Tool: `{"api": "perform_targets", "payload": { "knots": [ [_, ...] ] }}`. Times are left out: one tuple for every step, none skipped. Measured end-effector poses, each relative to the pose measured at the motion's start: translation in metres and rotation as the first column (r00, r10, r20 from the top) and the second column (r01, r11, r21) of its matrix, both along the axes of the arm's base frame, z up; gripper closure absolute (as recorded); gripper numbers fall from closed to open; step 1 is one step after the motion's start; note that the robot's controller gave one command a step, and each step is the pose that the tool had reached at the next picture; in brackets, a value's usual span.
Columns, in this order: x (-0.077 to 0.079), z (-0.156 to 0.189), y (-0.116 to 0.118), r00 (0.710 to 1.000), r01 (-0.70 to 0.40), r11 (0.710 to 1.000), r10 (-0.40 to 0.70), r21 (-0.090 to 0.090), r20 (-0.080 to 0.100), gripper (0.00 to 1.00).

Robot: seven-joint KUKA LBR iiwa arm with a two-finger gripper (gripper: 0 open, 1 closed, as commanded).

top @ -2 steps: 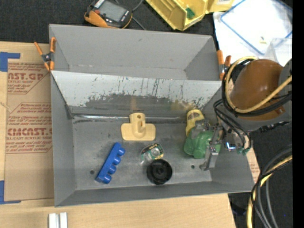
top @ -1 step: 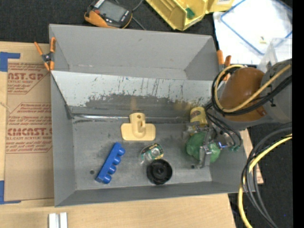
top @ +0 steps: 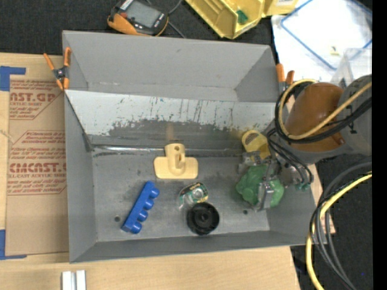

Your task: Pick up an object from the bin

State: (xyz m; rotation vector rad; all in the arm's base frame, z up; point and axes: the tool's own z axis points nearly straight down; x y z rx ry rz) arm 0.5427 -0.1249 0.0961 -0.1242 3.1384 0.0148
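Observation:
My gripper (top: 264, 193) is down at the right side of the bin floor, right on top of a green lumpy thing (top: 247, 188) that lies against the right wall. Green shows on both sides of the gripper. A yellow round thing (top: 253, 141) lies just behind it, near the back wall. A black round cap-like thing (top: 202, 219) sits to the left of the green thing, with a small shiny crumpled piece (top: 193, 194) touching its far side.
A cream hook-shaped piece (top: 175, 164) lies mid-floor toward the back. A blue ridged block (top: 140, 207) lies at the front left, at a slant. The arm with its orange cover and cables hangs over the bin's right rim.

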Motion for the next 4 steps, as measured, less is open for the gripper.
{"api": "perform_targets", "payload": {
  "knots": [
    [0.0024, -0.0159, -0.0129, 0.996, -0.089, 0.996, 0.089, 0.020, 0.007, 0.00],
    [0.0035, -0.0162, -0.0140, 0.997, -0.078, 0.997, 0.078, 0.025, 0.009, 0.00],
    [0.0092, -0.0166, -0.0171, 1.000, 0.010, 0.999, -0.011, 0.038, 0.011, 1.00],
    [0.0095, -0.0165, -0.0172, 1.000, 0.013, 0.999, -0.013, 0.039, 0.011, 1.00]
  ]
}}
